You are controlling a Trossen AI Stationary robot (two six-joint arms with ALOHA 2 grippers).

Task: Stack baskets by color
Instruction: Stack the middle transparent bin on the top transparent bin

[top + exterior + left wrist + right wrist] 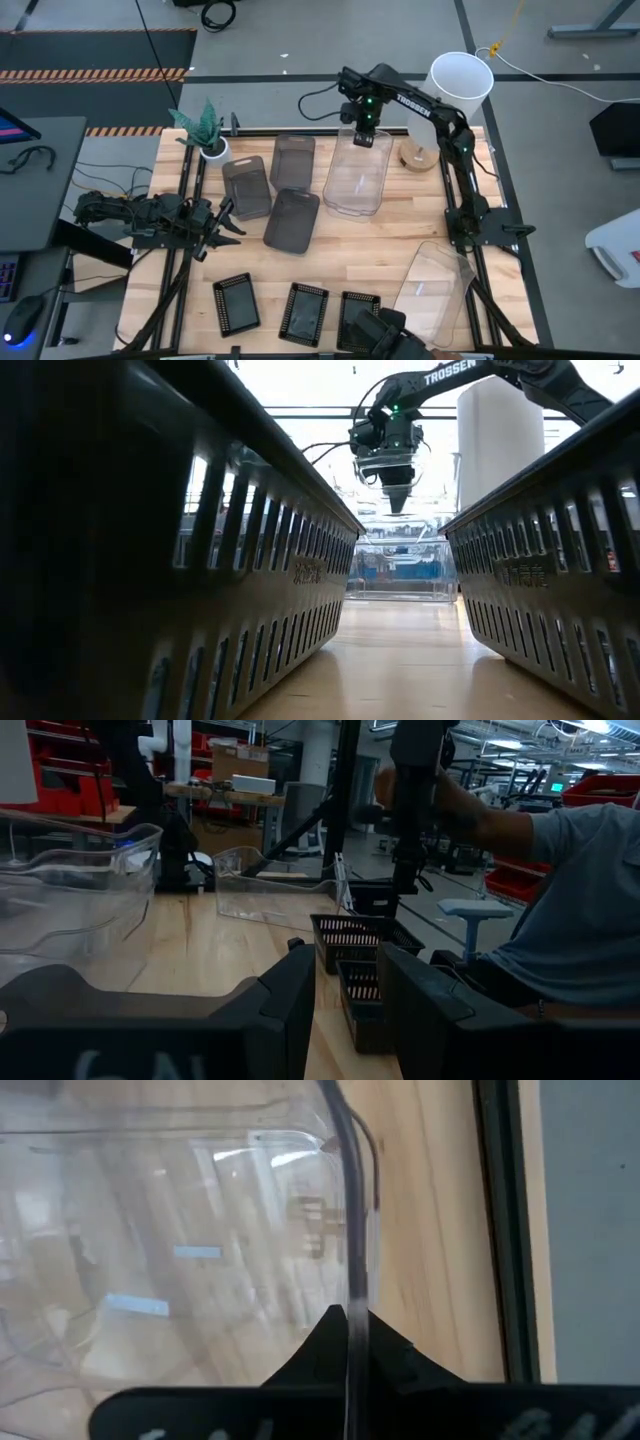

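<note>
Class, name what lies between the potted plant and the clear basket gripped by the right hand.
Smoky grey baskets lie between, seen in the high view.

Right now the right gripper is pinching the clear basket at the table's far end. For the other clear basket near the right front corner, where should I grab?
Take the clear basket by its thin upright rim wall, coming straight down with one finger inside and one outside, as the right gripper does. It lies open side up and slightly askew, so turn the wrist square to the wall chosen.

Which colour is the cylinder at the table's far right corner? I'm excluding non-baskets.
White; the cylinder shows best in the high view.
</note>
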